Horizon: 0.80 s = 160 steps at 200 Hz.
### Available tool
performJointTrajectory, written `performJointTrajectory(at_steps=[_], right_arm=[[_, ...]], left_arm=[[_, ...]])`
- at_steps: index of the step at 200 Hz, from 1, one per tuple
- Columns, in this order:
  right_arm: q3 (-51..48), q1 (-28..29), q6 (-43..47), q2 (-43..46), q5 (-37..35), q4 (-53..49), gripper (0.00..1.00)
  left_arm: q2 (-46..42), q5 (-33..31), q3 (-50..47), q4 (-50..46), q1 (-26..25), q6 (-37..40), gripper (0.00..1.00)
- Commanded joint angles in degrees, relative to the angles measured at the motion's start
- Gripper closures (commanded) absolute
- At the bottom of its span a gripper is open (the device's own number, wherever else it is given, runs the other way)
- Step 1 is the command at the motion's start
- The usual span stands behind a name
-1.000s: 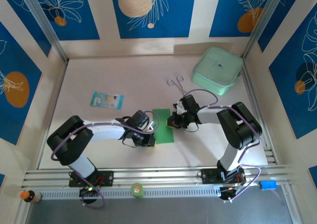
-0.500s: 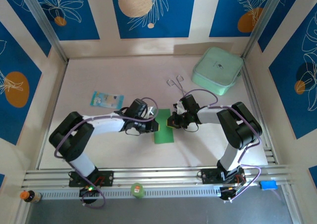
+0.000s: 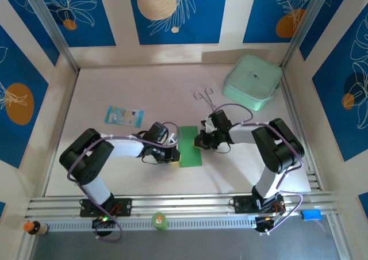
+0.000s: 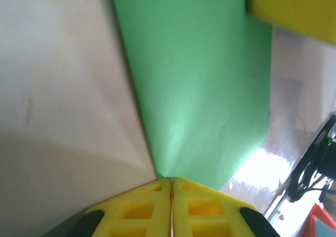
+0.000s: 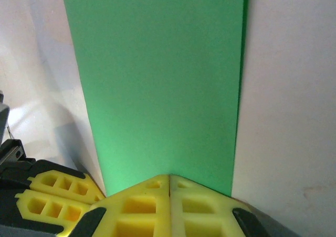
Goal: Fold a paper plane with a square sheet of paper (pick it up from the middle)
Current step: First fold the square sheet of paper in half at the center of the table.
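The tabletop [image 3: 103, 93] is unchanged. The left arm [image 3: 123, 148] has pulled in closer than a second ago, while the right arm [image 3: 270, 142] hasn't budged. The square sheet of paper [image 3: 190, 149], a flat green strip, lies where it was, between the two hands. The left hand [image 3: 175, 156], fingers pressed together, touches its near-side edge, slightly farther from the corner than before. The right hand [image 3: 199, 140], fingers likewise together, rests on the opposite edge.
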<state>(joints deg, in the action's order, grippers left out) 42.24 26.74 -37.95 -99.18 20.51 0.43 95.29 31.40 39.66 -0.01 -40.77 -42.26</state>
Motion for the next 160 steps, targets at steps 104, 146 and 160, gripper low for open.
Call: performJointTrajectory(at_steps=[104,146,160], right_arm=[[-1.81,-0.46,0.07,-1.89,-4.10,-6.73,1.00],[-1.79,-0.37,0.10,-1.72,-4.46,-6.94,1.00],[-1.73,-0.36,0.12,-1.69,-4.52,-6.93,1.00]], left_arm=[[4.77,1.20,11.05,3.41,5.67,-4.43,0.91],[9.98,3.15,11.29,4.26,6.50,-3.73,0.91],[10.10,2.11,10.34,2.00,6.54,-2.11,0.91]])
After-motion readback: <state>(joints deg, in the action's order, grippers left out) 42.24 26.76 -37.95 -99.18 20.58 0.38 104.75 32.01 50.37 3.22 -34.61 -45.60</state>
